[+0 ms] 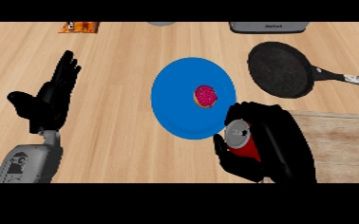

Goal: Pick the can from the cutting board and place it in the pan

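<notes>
Right hand (270,144) is curled round the red can (242,140), thumb on one side and fingers on the other, silver top facing up-left; can sits in the grip at the left edge of the cutting board (329,128), overlapping the rim of the blue plate (175,95). Can is likely light, rigid and smooth-walled, so it could slip or twist; a side wrap around mid-body looks like the right hold. Black pan (279,69) lies up and right of the hand, handle pointing right, inside free. Plate carries a pink frosted donut (204,96), just beside the can. Left hand (49,97) rests open at left, fingers up, holding nothing. Toaster (269,27) and orange snack packet (79,27) sit at the far edge, well apart.
</notes>
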Tool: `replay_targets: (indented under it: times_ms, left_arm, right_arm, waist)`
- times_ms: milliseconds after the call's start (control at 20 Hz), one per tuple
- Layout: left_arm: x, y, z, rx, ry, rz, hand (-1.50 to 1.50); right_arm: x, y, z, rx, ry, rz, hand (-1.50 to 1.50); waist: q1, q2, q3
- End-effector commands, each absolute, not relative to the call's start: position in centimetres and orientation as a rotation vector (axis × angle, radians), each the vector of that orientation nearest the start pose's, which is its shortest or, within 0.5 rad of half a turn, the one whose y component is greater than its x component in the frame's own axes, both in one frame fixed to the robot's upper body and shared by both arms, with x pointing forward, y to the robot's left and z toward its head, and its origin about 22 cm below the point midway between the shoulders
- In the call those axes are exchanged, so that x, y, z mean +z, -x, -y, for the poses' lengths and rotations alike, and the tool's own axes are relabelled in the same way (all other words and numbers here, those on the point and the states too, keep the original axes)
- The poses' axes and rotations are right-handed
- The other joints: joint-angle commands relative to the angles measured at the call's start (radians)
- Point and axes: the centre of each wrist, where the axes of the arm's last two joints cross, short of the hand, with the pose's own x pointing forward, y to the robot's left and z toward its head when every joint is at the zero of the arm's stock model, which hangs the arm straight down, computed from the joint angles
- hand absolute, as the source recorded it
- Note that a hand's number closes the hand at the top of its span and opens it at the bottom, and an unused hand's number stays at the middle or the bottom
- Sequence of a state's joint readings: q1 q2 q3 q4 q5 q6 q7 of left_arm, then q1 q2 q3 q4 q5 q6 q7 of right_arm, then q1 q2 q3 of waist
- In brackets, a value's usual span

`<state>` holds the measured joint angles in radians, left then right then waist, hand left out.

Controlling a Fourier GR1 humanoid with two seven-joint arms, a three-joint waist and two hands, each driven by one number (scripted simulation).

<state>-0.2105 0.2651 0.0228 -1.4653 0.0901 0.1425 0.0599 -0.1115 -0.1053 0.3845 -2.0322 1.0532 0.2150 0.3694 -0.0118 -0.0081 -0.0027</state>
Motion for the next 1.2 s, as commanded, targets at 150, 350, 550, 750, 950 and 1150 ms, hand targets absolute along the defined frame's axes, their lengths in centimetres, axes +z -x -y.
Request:
replay_targets:
  times_ms: [150,350,550,750,950,1150]
  left_arm:
    - [4.7,-29.7,-27.4,-0.045,-0.205,1.618,0.0]
    - [4.6,-30.5,-28.1,-0.05,-0.223,1.632,0.0]
    - [5.7,-29.8,-27.3,-0.053,-0.196,1.625,0.0]
    - [4.8,-29.6,-27.3,-0.059,-0.193,1.638,0.0]
    - [5.6,-30.6,-26.0,-0.072,-0.168,1.645,0.0]
    - [6.1,-30.8,-26.1,-0.088,-0.167,1.636,0.0]
  right_arm:
    - [15.0,-23.1,16.3,0.644,0.697,1.694,1.5]
    - [17.0,-27.9,20.0,0.55,0.735,1.701,1.5]
    - [15.3,-32.1,25.2,0.583,0.916,1.637,1.5]
    - [13.4,-34.6,30.4,0.544,0.959,1.634,1.5]
    - [9.9,-37.1,32.3,0.639,1.13,1.549,1.5]
    - [9.5,-39.0,36.0,0.595,1.147,1.544,1.5]
  waist:
    - [0.013,0.011,0.003]
    - [0.013,0.013,0.003]
    - [0.024,0.014,0.004]
    - [0.026,0.016,0.004]
    - [0.049,0.025,0.005]
    - [0.056,0.027,0.006]
